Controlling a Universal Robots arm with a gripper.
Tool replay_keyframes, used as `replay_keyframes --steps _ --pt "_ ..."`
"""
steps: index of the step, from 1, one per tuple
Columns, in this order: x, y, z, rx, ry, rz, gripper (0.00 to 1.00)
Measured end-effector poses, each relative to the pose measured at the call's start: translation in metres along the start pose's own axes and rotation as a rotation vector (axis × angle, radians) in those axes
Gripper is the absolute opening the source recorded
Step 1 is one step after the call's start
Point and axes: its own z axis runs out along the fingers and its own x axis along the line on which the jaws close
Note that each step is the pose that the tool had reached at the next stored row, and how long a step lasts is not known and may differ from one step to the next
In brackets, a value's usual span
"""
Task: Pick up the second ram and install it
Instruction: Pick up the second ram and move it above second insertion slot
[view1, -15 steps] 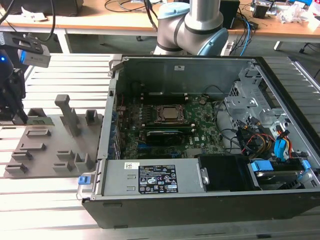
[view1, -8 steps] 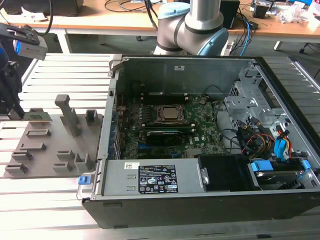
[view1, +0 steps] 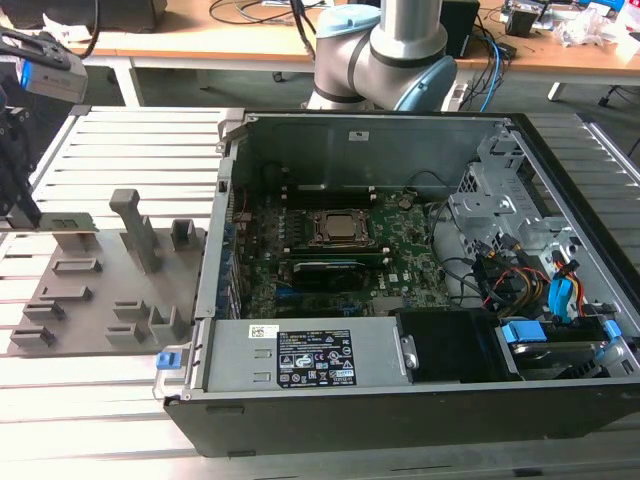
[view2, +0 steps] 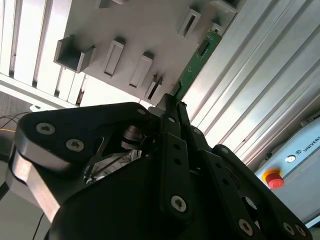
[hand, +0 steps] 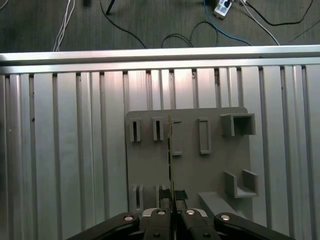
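Second wrist view: tool pinches one thin green ram.

Pincer at exterior view's left edge, second ram at its tip, over grey fixture plate. Open PC case beside it on slotted worktop; arm base behind the case.

Gripper pinched closed, facing down

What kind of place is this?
Probably a robotics lab or workshop. A robot arm stands behind an open computer case on a slatted metal table, its jaws closed on the second ram, and desks strewn with cables sit behind.
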Motion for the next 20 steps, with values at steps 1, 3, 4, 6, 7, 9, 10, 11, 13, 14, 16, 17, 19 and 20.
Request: replay_keyframes --steps 1,3,4,6,7,9,10,11,13,14,16,17,19,20 --pt "-0.0001 0.0001 -0.0016 0.0 0.0 0.0 0.14" --pt "-0.0003 0.0003 -0.0056 -0.0001 0.0 0.0 0.14" --pt "-0.0005 0.0005 -0.0101 0.0 0.0 0.0 0.14" --pt "-0.0006 0.0006 -0.0138 -0.0001 0.0001 0.0 0.14" --pt "-0.0008 0.0009 -0.0179 0.0 0.0 0.0 0.14" --pt "-0.0011 0.0011 -0.0235 0.0 0.0 0.0 0.14" --pt "-0.0013 0.0013 -0.0273 -0.0001 0.0 0.0 0.14" --pt "-0.0014 0.0014 -0.0293 0.0 0.0 0.0 0.14" --pt "-0.0015 0.0015 -0.0328 0.0 0.0 0.0 0.14" --pt "-0.0016 0.0016 -0.0346 0.0 0.0 0.0 0.14" --pt "-0.0021 0.002 -0.0431 0.0 0.0 0.0 0.14" --pt "-0.0022 0.0021 -0.0455 0.0 0.0 0.0 0.14" --pt "-0.0024 0.0024 -0.051 0.0002 -0.0001 0.0 0.14" --pt "-0.0024 0.0024 -0.0511 0.0001 -0.0001 0.0 0.14"
